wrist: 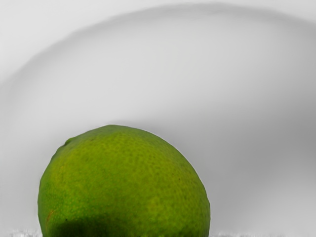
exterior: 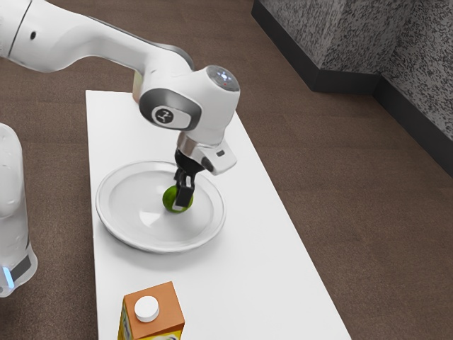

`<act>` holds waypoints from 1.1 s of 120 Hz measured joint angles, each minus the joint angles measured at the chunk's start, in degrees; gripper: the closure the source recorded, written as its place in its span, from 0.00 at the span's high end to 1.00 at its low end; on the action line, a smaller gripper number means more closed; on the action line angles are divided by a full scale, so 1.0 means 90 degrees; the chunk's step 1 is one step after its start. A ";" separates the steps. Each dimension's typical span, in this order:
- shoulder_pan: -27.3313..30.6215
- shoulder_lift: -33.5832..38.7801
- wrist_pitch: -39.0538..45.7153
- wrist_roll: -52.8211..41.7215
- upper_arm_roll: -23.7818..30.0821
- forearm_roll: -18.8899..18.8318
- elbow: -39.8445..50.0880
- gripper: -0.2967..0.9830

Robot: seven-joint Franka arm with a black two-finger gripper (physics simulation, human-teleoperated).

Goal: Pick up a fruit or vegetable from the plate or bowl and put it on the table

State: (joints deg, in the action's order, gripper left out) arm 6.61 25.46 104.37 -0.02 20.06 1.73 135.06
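Note:
My gripper reaches down over the white plate in the exterior view, right at a green lime and covering part of it. Whether the gripper is open or shut on the lime cannot be made out. The wrist view has the lime large at its lower edge, close under my hand, with the pale plate around it. The lime's underside is hidden, so any contact with the plate is unclear.
The plate rests on a long white table. A carton with an orange top and white cap stands near the table's lower end in the exterior view. A pale object is partly hidden behind the arm.

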 joint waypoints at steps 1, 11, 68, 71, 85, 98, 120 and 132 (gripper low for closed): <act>0.0003 -0.0003 -0.0004 0.0008 0.0000 -0.0002 -0.0001 0.77; 0.0057 -0.0016 -0.0038 0.0082 -0.0001 -0.0032 0.0000 0.77; 0.0129 -0.0506 0.0102 0.0355 -0.0002 -0.0082 -0.0004 0.77; 0.0130 -0.0514 0.0110 0.0365 -0.0002 -0.0083 -0.0004 0.77; 0.0134 -0.0532 0.0136 0.0404 -0.0002 -0.0083 -0.0004 0.77; 0.0132 -0.0592 0.0166 0.0434 -0.0002 -0.0081 0.0004 0.77; 0.0134 -0.0666 0.0225 0.0475 -0.0002 -0.0082 0.0008 0.76; 0.0134 -0.0674 0.0240 0.0494 -0.0002 -0.0080 0.0016 0.65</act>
State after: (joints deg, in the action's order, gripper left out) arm 7.81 19.39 106.53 4.42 20.04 1.01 135.21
